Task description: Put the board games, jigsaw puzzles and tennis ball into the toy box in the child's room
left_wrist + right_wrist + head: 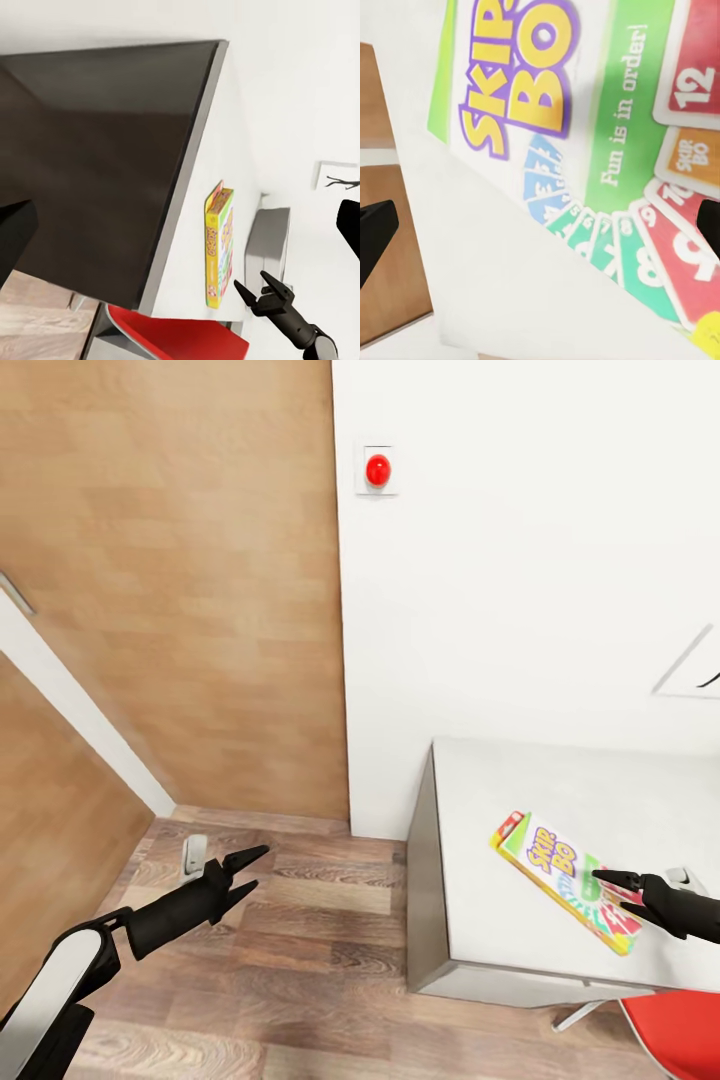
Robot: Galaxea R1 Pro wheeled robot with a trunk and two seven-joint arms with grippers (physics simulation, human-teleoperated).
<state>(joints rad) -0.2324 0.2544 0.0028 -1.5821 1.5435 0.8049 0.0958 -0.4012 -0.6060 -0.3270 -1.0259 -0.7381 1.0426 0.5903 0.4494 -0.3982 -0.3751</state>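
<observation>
A: Where's the game?
B: The Skip-Bo box [565, 882] lies flat near the table [520, 790] front edge, right gripper [620, 893] over it, jaws spread.
A: The left gripper [245, 870]?
B: Parted, empty, over open floor [300, 950]

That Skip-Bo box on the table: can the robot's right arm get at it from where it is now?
Probably yes. The right gripper hangs open right over the near end of the Skip-Bo box, which lies flat on the table with nothing between them. The left gripper is off over the floor, out of the way.
</observation>
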